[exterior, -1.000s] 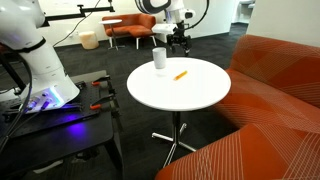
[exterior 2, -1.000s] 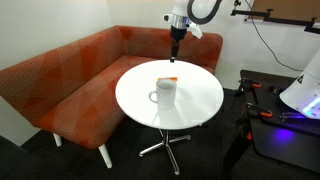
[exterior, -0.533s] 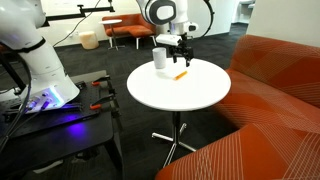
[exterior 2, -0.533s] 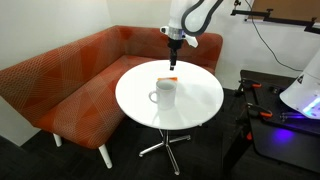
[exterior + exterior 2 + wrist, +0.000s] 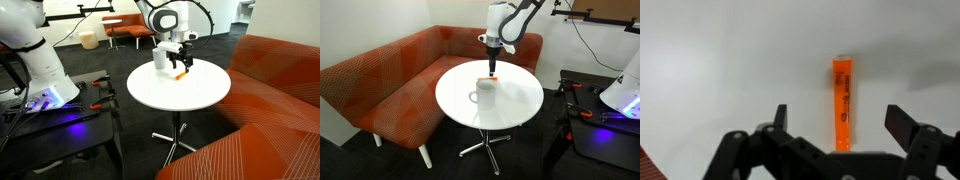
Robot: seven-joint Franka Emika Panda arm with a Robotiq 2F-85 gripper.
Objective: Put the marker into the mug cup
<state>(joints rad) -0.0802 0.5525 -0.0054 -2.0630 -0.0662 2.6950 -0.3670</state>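
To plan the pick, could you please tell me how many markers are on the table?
1. The marker lies flat on the table beside the mug cup, below the gripper; the cup's inside is partly seen.

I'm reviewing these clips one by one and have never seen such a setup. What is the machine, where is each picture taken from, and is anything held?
This is a single robot arm with a two-fingered end effector. Two pictures come from cameras standing in the room; the third comes from a camera on the wrist, looking past the fingers. On the round white table are a white mug cup and, lying flat, an orange marker. The end effector hovers open above the marker, one finger on either side; nothing is held.
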